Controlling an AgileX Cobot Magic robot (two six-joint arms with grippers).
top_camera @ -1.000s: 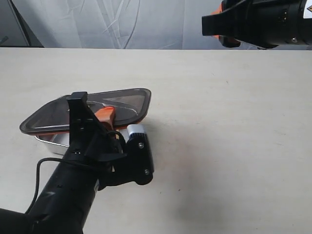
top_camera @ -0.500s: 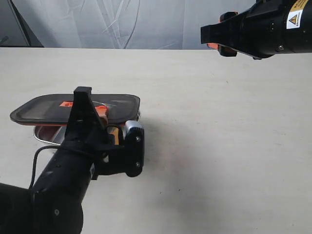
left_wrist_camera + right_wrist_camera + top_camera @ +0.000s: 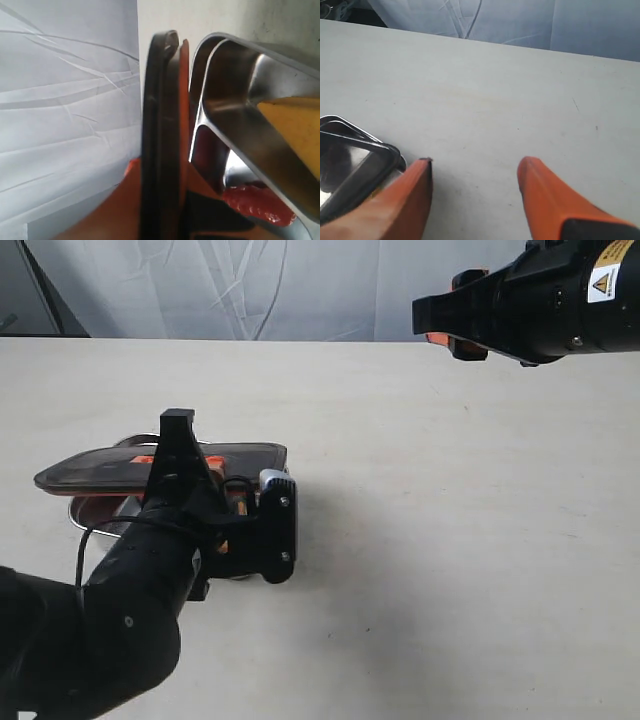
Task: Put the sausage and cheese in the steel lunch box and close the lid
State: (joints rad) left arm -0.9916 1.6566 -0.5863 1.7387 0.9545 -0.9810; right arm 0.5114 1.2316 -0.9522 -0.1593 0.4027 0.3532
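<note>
On the tabletop (image 3: 450, 500), left side: the steel lunch box (image 3: 88, 512) is seen lying flat, and it is mostly covered from above by the lid (image 3: 95, 468).
Lid: it is held roughly level just over the box, dark and translucent. Only the box's near-left corner and a sliver of its far rim are left showing in the exterior view.
Lid, close up: in the left wrist view the orange seal rim is turned toward the box. A narrow gap is seen between lid and steel rim at the far corner, so it is not seated there.
Left end effector (image 3: 222, 485): it is clamped narrowly on the lid's edge, with orange fingers (image 3: 107, 215) pressed against the lid's faces.
Cheese (image 3: 295, 130): the yellow wedge is found inside the box, against a steel wall.
Sausage (image 3: 255, 202): the glossy red piece is also found inside the box, just beside the cheese, with a steel ridge seen between the two.
Right end effector (image 3: 476, 166): its jaws are spread wide and nothing is held. Bare tabletop is seen between its two orange prongs.
Right arm: it is raised at the upper right of the exterior view, away from the box and the lid.
</note>
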